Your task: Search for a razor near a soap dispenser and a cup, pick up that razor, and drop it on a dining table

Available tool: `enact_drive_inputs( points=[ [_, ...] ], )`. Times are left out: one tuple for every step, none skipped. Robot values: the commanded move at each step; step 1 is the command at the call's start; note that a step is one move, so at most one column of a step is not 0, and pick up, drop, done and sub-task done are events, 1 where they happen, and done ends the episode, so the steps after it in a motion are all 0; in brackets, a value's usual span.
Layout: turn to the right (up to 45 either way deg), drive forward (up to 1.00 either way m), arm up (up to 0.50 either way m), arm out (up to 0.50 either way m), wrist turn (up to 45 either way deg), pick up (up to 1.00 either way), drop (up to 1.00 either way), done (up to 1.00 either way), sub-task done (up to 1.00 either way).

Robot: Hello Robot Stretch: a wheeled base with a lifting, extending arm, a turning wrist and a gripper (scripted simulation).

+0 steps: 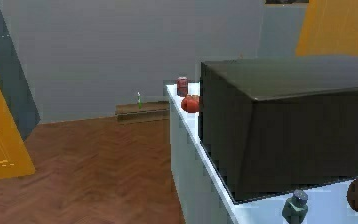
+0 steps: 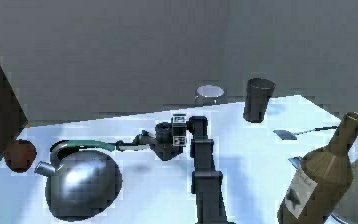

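Open herringbone wood floor (image 1: 87, 170) lies left of the white counter (image 1: 192, 160), whose straight edge runs on toward a grey wall (image 1: 107, 50). A big matte dark box (image 1: 287, 120) crowds the counter's top. In the arm side view a glossy white tabletop (image 2: 257, 150) carries a mirror-bright rounded kettle (image 2: 82, 182), a dark tapered cup (image 2: 258, 100) and a glass bottle (image 2: 322, 178). The gripper (image 2: 139, 140) sits by the kettle's handle. I cannot tell a razor apart there, nor whether the gripper holds anything.
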Motion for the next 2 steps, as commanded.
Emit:
enact_drive_inputs(
  points=[
    [0.0,0.0,0.1,0.0,0.0,0.0,0.0,0.0,0.0],
    [0.0,0.0,0.04,0.0,0.0,0.0,0.0,0.0,0.0]
  ],
)
